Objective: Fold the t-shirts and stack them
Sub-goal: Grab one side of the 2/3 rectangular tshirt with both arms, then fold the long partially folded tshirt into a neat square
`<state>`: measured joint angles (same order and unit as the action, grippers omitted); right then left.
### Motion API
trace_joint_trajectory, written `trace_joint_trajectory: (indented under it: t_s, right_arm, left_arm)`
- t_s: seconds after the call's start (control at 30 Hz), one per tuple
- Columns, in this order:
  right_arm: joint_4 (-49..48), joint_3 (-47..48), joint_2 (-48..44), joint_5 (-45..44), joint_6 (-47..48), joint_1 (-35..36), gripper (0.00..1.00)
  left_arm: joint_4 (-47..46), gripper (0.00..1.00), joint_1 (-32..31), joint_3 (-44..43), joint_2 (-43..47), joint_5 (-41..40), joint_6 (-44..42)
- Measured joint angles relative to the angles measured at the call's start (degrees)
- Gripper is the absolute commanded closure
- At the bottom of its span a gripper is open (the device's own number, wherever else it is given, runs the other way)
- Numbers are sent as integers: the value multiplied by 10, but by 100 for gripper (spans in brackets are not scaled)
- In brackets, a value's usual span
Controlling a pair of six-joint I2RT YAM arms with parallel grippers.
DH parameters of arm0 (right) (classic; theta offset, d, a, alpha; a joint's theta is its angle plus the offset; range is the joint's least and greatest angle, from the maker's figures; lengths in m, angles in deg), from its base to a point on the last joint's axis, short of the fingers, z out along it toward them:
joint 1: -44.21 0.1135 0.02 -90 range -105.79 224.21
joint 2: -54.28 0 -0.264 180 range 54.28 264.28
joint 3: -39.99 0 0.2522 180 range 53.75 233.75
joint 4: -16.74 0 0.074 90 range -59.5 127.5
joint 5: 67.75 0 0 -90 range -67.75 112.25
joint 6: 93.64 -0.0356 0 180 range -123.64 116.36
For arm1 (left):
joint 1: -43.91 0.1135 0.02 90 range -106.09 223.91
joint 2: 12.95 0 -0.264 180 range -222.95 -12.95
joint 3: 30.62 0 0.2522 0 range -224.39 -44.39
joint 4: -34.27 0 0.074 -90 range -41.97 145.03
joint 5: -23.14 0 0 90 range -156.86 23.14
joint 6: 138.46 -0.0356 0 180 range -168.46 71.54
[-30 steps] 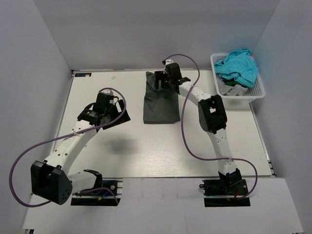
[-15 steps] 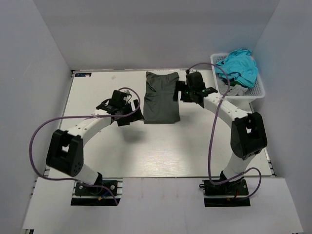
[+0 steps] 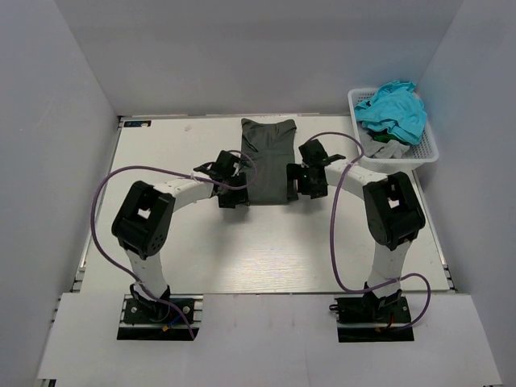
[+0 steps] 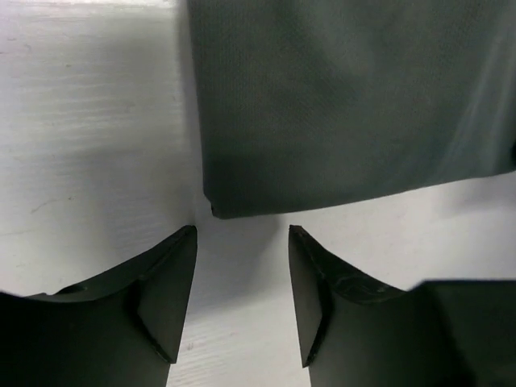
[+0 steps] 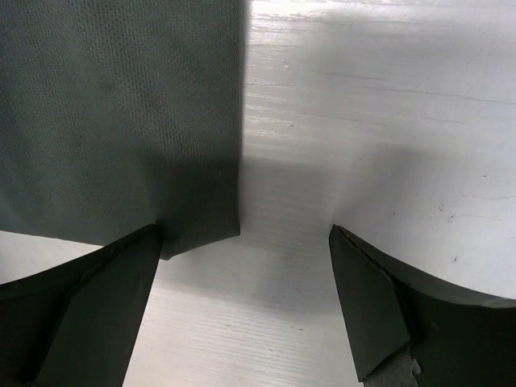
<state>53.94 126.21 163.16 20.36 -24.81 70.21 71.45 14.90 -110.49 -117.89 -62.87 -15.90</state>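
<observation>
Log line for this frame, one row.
phase: pre-grasp | left gripper: open, at near-left corner of dark grey t-shirt | right gripper: open, at near-right corner | turquoise t-shirt: in white basket

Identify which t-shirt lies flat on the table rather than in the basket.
The dark grey t-shirt. It lies flat on the table, while the turquoise one and the light grey one sit bunched in the basket.

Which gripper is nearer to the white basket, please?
Right. The right gripper sits at the right edge of the dark shirt, toward the basket; the left gripper sits across the shirt, at its left edge.
</observation>
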Motion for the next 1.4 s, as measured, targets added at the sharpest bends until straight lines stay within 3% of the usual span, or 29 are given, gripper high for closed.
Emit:
trace_joint_trajectory:
  t_s: [0.07,0.1,0.37,0.43,0.47,0.73,0.9,1.1,1.27,1.4]
  right_arm:
    - [-2,0,1,-1,1,0,15]
    - [-5,0,3,-3,2,0,28]
    - [-27,-2,12,-2,3,7,86]
    - [-31,-3,13,5,-1,11,100]
    - [-33,-4,13,6,-1,12,100]
    - [-42,-26,-3,20,-6,23,100]
    - [-16,-82,-66,30,6,42,100]
    - [37,-181,-210,88,7,77,100]
    - [148,-193,-294,126,8,97,100]
    - [230,-99,-323,111,8,97,100]
  left_arm:
    - [0,50,-5,-8,-14,-10,1]
    - [-3,54,-7,-13,-18,-17,2]
    - [-11,73,-21,-31,-39,-55,10]
    - [-15,95,-24,-31,-42,-56,14]
    - [-17,100,-25,-33,-45,-56,17]
    - [-35,100,-40,-19,-36,-66,6]
    - [-18,100,-62,92,70,-60,5]
    - [62,100,-103,168,223,5,35]
    - [163,100,-122,147,333,45,71]
    - [226,100,-125,64,369,51,89]
